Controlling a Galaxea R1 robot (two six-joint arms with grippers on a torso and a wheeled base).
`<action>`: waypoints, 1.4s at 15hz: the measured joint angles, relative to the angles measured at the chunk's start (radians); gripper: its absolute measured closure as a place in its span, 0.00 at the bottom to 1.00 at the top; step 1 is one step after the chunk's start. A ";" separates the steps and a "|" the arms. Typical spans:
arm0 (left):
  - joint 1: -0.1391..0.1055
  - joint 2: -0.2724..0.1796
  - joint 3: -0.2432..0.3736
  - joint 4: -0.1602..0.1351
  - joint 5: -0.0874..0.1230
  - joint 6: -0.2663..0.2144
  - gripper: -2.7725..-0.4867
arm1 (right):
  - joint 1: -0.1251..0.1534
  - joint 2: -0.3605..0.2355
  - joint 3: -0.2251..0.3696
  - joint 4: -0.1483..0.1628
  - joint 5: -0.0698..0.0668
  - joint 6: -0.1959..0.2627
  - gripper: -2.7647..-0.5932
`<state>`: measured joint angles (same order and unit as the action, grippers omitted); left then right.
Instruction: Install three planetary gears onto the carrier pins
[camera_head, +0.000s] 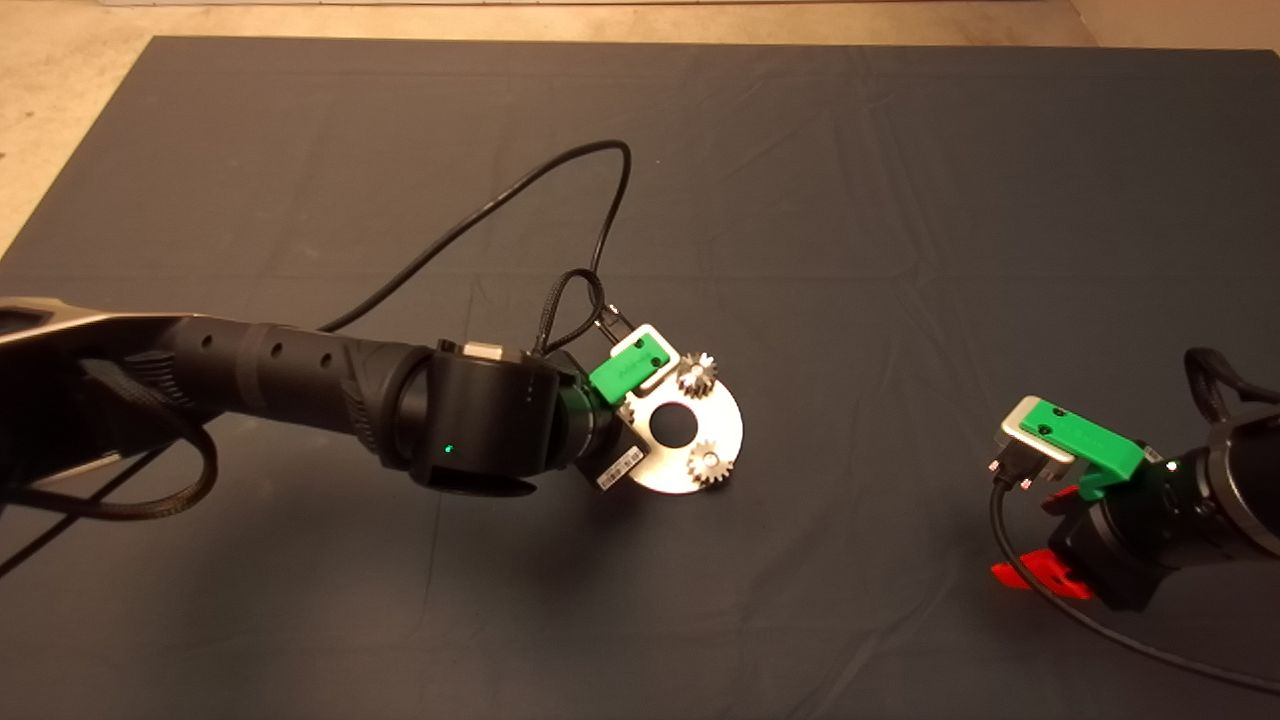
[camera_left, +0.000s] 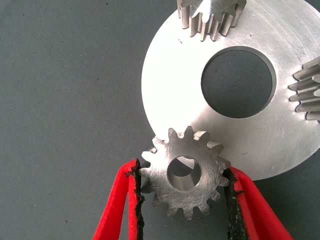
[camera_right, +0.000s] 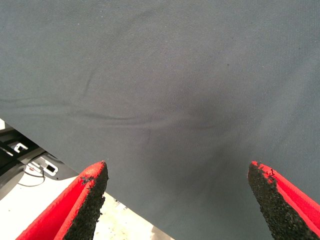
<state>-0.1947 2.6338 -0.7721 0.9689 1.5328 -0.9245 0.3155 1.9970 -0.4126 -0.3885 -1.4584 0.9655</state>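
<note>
Two gears (camera_head: 697, 374) (camera_head: 709, 464) already sit on pins on the disc (camera_head: 725, 425), just ahead of the left gripper (camera_left: 185, 200). That gripper pinches the third gear (camera_left: 186, 172) by its teeth, holding it over the disc's near edge; something shiny, probably the last pin, shows through its centre hole, though whether the gear has seated is unclear. Judged so, only this gear remains to seat and release. The right gripper (camera_right: 177, 200) waits well apart over the table, fingers spread, holding nothing.

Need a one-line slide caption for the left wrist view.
Left gripper holds the third planetary gear over the carrier disc edge; two gears already sit on the disc.
</note>
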 joint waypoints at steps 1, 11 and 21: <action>0.000 0.006 -0.006 0.000 0.000 0.003 0.87 | 0.000 0.000 0.000 0.000 0.000 0.000 0.33; 0.001 0.046 -0.027 0.000 -0.003 0.010 0.87 | 0.000 -0.031 0.000 0.000 0.000 0.000 0.33; 0.001 0.042 -0.029 0.000 -0.003 0.033 0.87 | 0.000 -0.039 0.002 0.000 0.001 -0.011 0.33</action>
<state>-0.1938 2.6762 -0.8009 0.9687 1.5294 -0.8919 0.3160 1.9583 -0.4103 -0.3885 -1.4577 0.9543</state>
